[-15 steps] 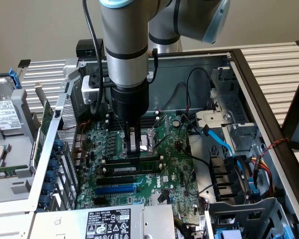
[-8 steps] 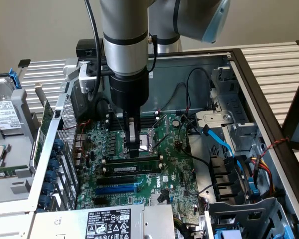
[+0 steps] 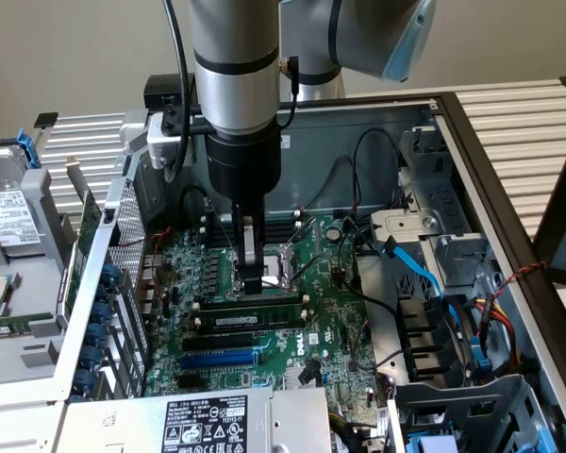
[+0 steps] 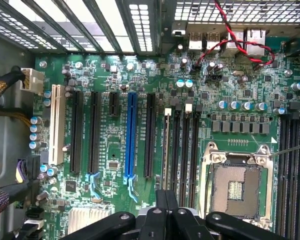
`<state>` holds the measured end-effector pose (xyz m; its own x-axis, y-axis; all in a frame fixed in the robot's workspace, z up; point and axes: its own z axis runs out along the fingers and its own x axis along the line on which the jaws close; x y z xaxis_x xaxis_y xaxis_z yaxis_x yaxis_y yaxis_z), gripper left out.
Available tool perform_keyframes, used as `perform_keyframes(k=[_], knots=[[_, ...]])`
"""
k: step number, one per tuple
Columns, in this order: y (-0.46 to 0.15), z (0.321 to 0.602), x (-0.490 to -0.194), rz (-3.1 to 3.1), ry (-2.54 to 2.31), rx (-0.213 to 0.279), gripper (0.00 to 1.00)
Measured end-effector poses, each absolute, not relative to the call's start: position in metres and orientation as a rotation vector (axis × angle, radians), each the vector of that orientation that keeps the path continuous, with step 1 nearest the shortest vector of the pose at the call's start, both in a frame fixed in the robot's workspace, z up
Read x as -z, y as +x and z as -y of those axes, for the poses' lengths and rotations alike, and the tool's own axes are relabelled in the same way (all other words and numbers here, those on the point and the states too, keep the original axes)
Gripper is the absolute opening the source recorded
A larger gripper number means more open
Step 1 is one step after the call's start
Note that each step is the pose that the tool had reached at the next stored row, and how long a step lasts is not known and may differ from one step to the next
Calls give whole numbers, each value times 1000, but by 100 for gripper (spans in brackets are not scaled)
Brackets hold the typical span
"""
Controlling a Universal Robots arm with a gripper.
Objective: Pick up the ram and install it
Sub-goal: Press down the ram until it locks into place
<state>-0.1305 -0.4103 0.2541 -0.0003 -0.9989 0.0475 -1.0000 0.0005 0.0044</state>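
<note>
Your black two-finger gripper (image 3: 254,283) pinched fully together, holding nothing, tips hovering above long thin green ram stick (image 3: 255,305). Ram lies seated in black memory slot (image 4: 167,150) on large green motherboard (image 3: 344,326), just beside silver processor socket (image 4: 235,186), inside open grey metal computer case (image 3: 509,236). Blue expansion slot (image 4: 130,135) nearby.
</note>
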Motion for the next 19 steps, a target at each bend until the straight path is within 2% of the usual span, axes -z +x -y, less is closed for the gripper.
perform_keyframes(k=[19], knots=[[-130, 410, -254, 2359, 2017, -41, 11]])
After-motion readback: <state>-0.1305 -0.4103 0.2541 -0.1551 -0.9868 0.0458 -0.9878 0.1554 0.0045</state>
